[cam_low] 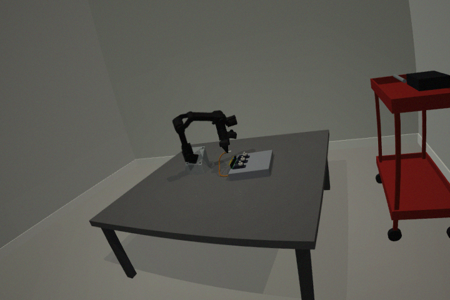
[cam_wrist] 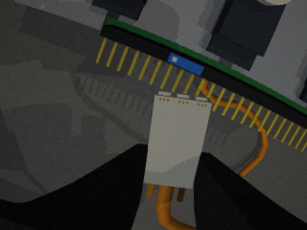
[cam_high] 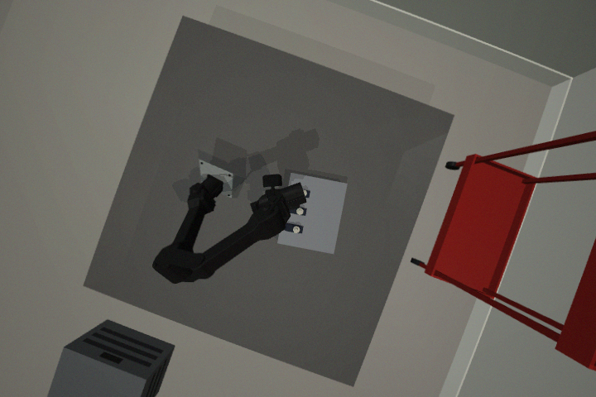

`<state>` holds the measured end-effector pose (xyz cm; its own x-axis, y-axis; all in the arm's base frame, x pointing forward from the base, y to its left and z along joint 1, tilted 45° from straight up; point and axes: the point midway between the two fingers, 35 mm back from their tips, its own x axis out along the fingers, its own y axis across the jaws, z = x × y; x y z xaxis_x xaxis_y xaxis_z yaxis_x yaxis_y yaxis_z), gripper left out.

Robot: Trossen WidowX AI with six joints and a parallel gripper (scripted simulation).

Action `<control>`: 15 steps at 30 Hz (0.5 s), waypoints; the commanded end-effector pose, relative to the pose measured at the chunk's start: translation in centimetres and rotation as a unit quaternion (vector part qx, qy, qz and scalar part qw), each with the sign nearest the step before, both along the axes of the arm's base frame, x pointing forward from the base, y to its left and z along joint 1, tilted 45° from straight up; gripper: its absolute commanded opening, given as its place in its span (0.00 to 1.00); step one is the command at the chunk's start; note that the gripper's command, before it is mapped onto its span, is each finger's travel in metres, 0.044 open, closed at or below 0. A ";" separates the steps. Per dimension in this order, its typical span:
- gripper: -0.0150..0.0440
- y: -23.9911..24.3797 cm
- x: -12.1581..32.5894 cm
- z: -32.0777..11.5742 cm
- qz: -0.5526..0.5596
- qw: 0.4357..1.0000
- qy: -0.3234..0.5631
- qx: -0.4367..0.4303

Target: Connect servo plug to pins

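My gripper (cam_low: 227, 152) (cam_wrist: 172, 159) is shut on the pale flat plug (cam_low: 229, 151) (cam_wrist: 177, 134), held in the air on the pin side of the holder (cam_high: 319, 217) (cam_low: 255, 165) (cam_wrist: 163, 19). The plug's mouth faces the yellow pins (cam_wrist: 134, 65), apart from them and seemingly higher. It is turned somewhat off square to the row. The blue band (cam_wrist: 189, 65) has its pale dot (cam_wrist: 174, 59) at its left end; the plug's orange wire stub (cam_wrist: 150, 191) is also on the left, the brown (cam_wrist: 180, 195) on the right. The orange lead (cam_low: 219, 164) (cam_wrist: 264, 141) loops down to the holder. The top view hides plug and fingertips.
Dark servos with white hubs (cam_high: 295, 229) (cam_low: 240, 163) stand on the holder behind the pin row. The green board edge (cam_wrist: 144, 34) runs along the row. The arm's pale base plate (cam_high: 213, 169) is on the table (cam_high: 242, 322) (cam_low: 204, 212). A red cart (cam_high: 483, 224) (cam_low: 424, 184) stands beyond the table.
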<state>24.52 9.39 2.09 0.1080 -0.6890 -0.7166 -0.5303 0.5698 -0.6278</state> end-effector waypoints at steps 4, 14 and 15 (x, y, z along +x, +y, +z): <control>0.25 -0.9 -2.6 -0.3 -0.048 0.998 -0.044 0.007; 0.25 -2.3 -4.9 -0.9 -0.093 0.992 -0.086 0.011; 0.25 -2.6 -4.9 -1.2 -0.093 0.992 -0.087 0.011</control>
<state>19.76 7.30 1.33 0.1063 -0.6926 -0.7135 -0.3141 0.6574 -0.6850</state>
